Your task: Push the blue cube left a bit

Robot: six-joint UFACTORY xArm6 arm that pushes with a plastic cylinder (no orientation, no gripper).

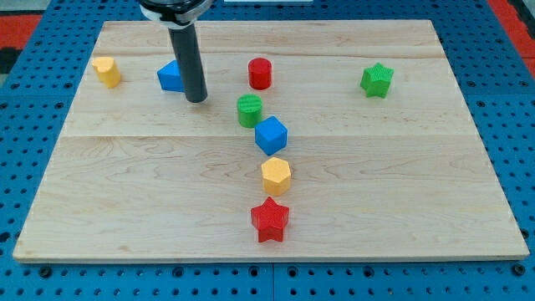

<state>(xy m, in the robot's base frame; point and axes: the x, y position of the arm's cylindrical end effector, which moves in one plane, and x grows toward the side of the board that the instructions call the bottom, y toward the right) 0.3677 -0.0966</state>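
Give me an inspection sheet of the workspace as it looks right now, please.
Surface: pale wooden board lying on a blue perforated base.
Job's things: blue cube near the board's middle, between a green cylinder above it and a yellow hexagonal block below it.
Clutter: red star, red cylinder, green star, yellow block, second blue block partly hidden by the rod.
Tool: my tip rests beside the second blue block, on its right in the view, well to the left of the blue cube.
Cables: nothing seen.
Surroundings: red surface at the view's top corners.
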